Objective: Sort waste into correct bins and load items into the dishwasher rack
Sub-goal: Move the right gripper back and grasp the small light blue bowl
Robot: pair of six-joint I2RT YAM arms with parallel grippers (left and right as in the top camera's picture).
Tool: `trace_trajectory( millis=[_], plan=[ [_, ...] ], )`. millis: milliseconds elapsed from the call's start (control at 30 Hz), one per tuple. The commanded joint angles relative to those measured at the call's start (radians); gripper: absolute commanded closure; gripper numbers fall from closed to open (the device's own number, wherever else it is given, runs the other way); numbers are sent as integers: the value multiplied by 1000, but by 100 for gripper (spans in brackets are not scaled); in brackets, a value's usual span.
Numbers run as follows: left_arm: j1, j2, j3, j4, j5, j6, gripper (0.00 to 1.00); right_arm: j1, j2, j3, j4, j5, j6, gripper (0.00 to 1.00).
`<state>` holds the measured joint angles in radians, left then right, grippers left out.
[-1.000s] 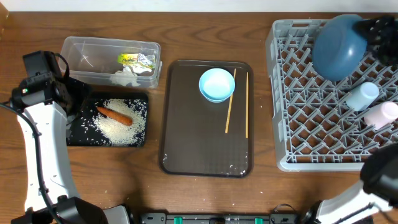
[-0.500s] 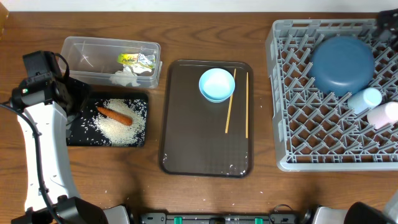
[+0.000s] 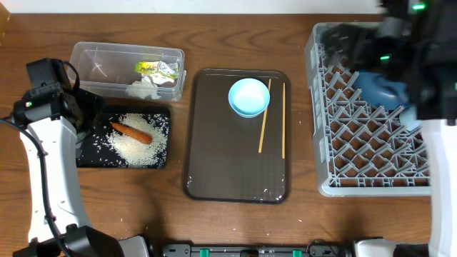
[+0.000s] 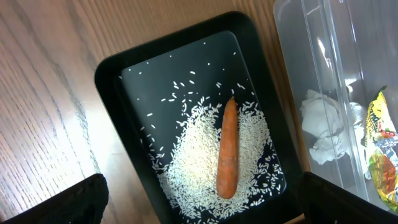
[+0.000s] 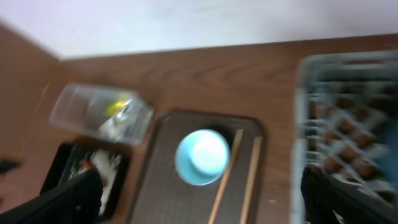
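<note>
The right claw (image 5: 200, 180) is held high, jaws spread wide with nothing between them, though its own picture is smeared. Below and ahead of it the saucer (image 5: 202, 156) is spotted on the brown tray (image 3: 214, 157), with the chopsticks (image 3: 264, 118) laid just to its right. The nearer stick seems to touch the saucer's edge.

The saucer is judged stiff, glazed, slippery and breakable. Its rim is the place to be pinched, best on the side away from the sticks. The chopsticks are judged light and rigid, but so thin and flat on the tray that little is offered to the jaws. A pinch across mid-length, one stick at a time, is advised.

Further to that claw's right the rack (image 3: 357, 157) is seen, and in it a bowl (image 3: 378, 87) is glimpsed, half hidden by the arm. One cup can be partly made out.

The left claw (image 4: 202, 186) is likewise open and empty. Directly beneath it the black tray (image 4: 134, 99) is found, with the carrot (image 4: 227, 149) lying on rice (image 4: 193, 155). To its right the clear tub (image 4: 348, 50) holds paper (image 4: 326, 130) and a wrapper (image 4: 379, 149).

Counted: one saucer, two chopsticks, one bowl, one cup, one carrot, one wrapper and two bins. The rice is past counting, and whether the paper is one wad or two cannot be told.
</note>
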<state>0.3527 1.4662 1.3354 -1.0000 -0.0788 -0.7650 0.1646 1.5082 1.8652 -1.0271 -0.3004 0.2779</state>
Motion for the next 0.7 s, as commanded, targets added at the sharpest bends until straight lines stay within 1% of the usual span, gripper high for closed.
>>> trace_trajectory(
  millis=[0,67,167,300,400,567,667],
  plan=[
    [4,8,1,-6,-12,2,2,140,68,4,11,115,-9,1],
    [4,8,1,-6,-12,2,2,208,127,4,30,167,-10,4],
    [4,8,1,-6,-12,2,2,280,231,4,62,214,-10,10],
    [4,8,1,-6,-12,2,2,349,385,4,101,218,-10,17],
    [4,8,1,-6,-12,2,2,387,489,4,137,218,-9,23],
    [4,8,1,-6,-12,2,2,434,606,4,177,242,-9,26],
    [4,8,1,-6,-12,2,2,454,642,4,179,279,-9,32]
  ],
)
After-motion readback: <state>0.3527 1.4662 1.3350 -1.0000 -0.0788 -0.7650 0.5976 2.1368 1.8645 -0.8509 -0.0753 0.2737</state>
